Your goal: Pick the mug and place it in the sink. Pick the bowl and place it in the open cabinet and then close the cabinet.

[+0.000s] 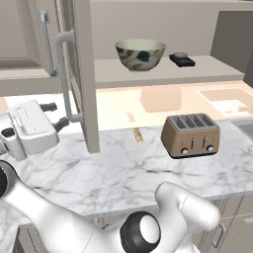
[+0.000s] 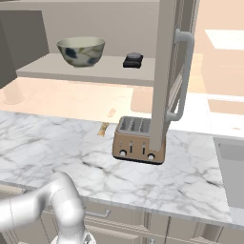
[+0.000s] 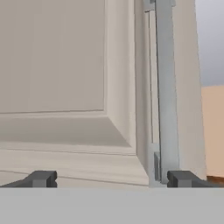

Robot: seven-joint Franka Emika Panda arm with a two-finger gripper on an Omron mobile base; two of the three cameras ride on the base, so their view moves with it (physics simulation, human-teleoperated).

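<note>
I see my gripper (image 1: 58, 114) wide open, empty, beside the cabinet (image 1: 81, 74) door; bowl (image 1: 140, 54) on its shelf; toaster (image 1: 190, 134) on the marble bench (image 1: 123, 168).

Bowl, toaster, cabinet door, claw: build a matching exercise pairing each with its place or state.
Things:
1. bowl
2. toaster
3. cabinet door
4. claw

Places or states:
A. on the marble counter
B. swung open
C. on the cabinet shelf
D. open, beside the door's bar handle

Pairs: 1-C, 2-A, 3-B, 4-D
</note>
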